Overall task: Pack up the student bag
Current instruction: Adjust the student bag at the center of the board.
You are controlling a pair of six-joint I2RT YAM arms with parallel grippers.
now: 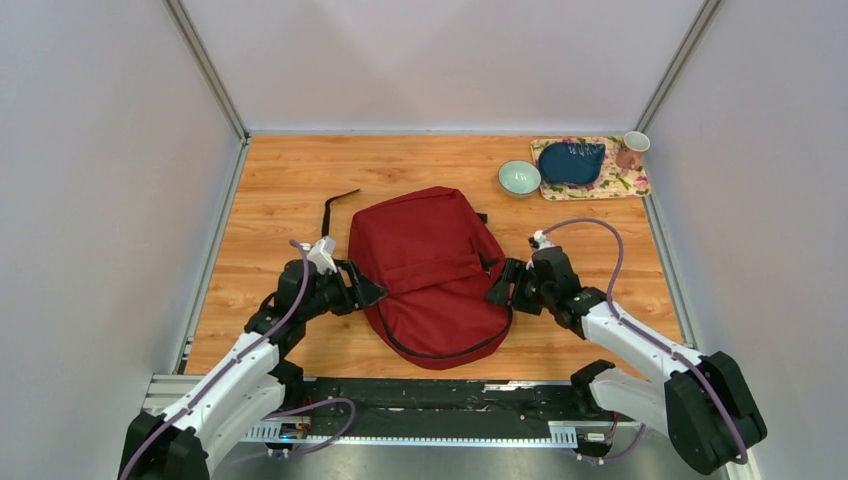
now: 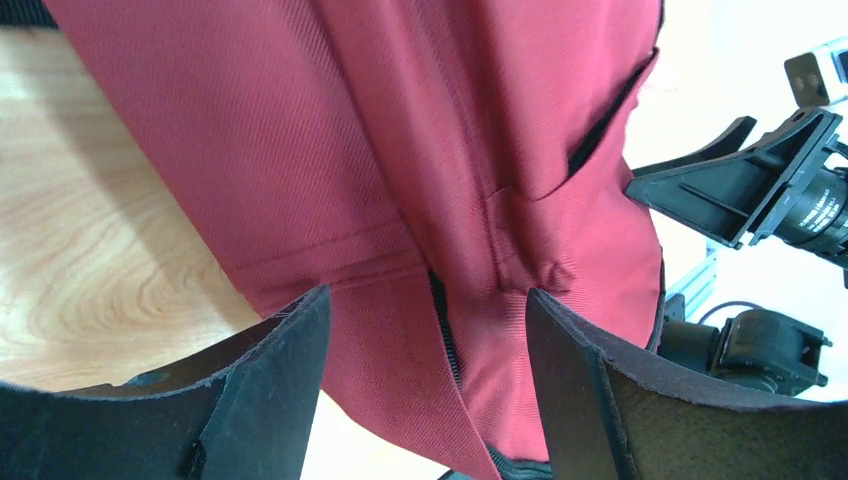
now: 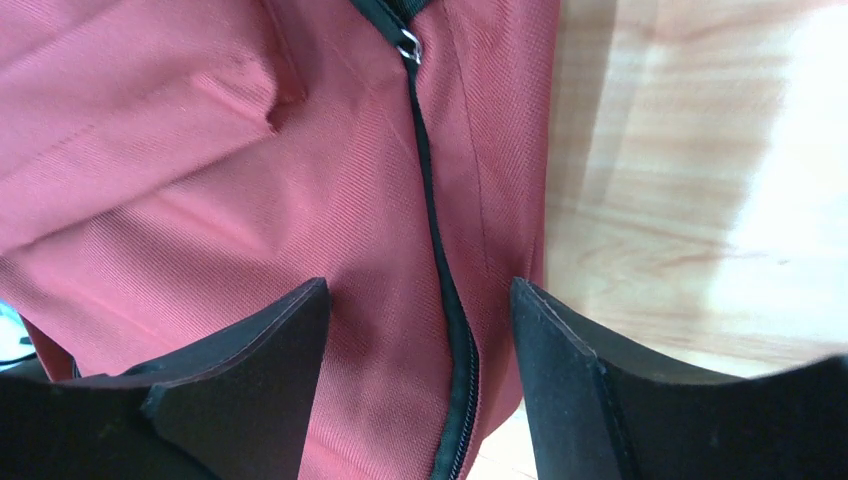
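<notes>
Well, left claw (image 1: 368, 290) and right claw (image 1: 503, 280) gape wide, empty, flanking the student bag (image 1: 430, 260); closing carelessly could pinch loose fabric and drag it askew.

Dark red woven cloth, fine diagonal rib, matt, softly creased: student bag (image 1: 430, 265), between left tool (image 2: 425, 300) and right tool (image 3: 418, 290). Black, matt, slightly fuzzy along the edges: fingers (image 2: 270, 380) of both tools. Black toothed tape, matt, with small bright metal ring (image 3: 408, 45) at the far end: zipper (image 3: 440, 250), running ahead of right tool. Pale wood grain, smooth, faint sheen: counter (image 3: 650, 200), just beside right tool. Glossy pale green glaze: bowl (image 1: 519, 178), well beyond right tool.
</notes>
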